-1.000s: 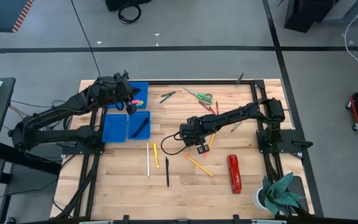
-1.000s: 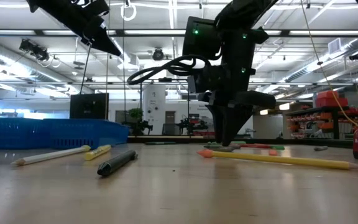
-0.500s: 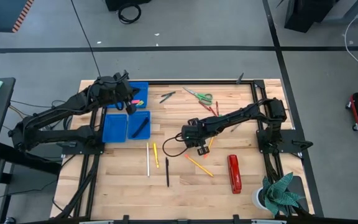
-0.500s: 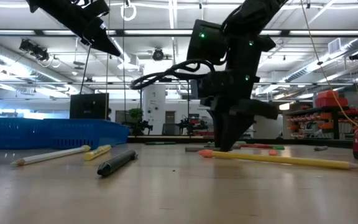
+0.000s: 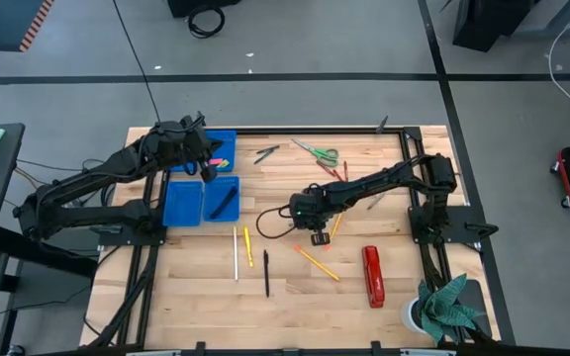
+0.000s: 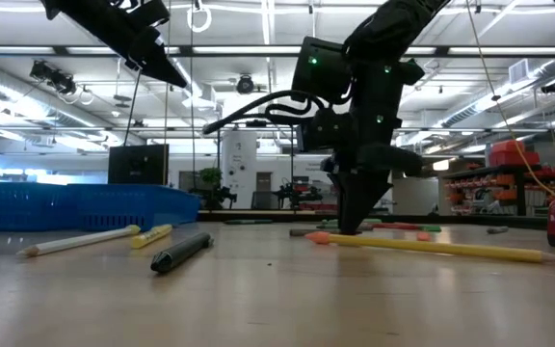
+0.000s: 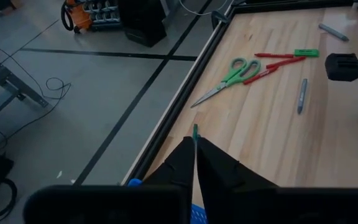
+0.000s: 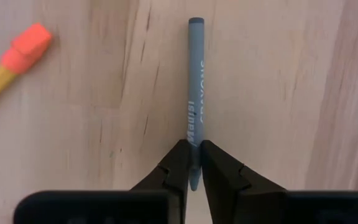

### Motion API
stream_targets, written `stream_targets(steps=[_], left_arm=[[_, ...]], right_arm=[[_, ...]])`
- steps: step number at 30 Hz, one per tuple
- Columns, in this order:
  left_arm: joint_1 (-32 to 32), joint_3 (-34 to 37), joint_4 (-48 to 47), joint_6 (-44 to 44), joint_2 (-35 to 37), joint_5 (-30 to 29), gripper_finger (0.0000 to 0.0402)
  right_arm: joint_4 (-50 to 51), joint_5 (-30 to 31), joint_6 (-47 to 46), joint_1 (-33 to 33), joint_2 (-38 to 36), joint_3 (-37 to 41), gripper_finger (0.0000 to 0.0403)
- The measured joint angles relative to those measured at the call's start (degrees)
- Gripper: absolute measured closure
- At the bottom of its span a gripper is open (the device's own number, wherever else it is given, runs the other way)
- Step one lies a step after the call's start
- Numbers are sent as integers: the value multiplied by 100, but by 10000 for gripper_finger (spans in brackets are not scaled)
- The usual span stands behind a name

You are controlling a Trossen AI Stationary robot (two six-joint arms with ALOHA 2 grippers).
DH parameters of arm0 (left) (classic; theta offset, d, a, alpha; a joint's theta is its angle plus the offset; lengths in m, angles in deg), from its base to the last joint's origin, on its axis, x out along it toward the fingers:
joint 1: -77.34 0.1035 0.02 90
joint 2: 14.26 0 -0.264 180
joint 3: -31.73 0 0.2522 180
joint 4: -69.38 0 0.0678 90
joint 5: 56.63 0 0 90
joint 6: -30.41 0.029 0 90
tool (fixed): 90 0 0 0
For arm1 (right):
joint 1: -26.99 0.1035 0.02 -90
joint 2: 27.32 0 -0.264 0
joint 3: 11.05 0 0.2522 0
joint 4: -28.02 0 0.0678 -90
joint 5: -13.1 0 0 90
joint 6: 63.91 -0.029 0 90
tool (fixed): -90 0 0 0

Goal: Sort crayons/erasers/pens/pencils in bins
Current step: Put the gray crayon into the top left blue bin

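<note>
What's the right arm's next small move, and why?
Probably a short straight lift. The right end effector has its fingers pinched on the grey crayon, which lies flat on the table; raising it first would clear the yellow pencil nearby before carrying it toward the bins.

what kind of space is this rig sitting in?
Looks like an industrial lab or workshop, not an office: exposed ceiling ducts, a concrete floor with black tape lines, and shelving with red bins behind the wooden table.
</note>
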Motion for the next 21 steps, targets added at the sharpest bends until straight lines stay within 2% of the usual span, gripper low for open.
stream_targets(steps=[10, 15, 19, 21], left_arm=[[0, -1, -7, 4, 0, -1, 379], [-2, -1, -49, 11, -2, -2, 378], [-2, -1, -72, 3, -2, 36, 370], [0, -1, -63, 16, -2, 367, 366]], right_arm=[[187, -31, -163, 100, -105, -252, 361], [131, 21, -320, 310, -580, -341, 362], [168, 395, -435, 532, -1132, -332, 362], [171, 760, -437, 682, -1429, -337, 362]])
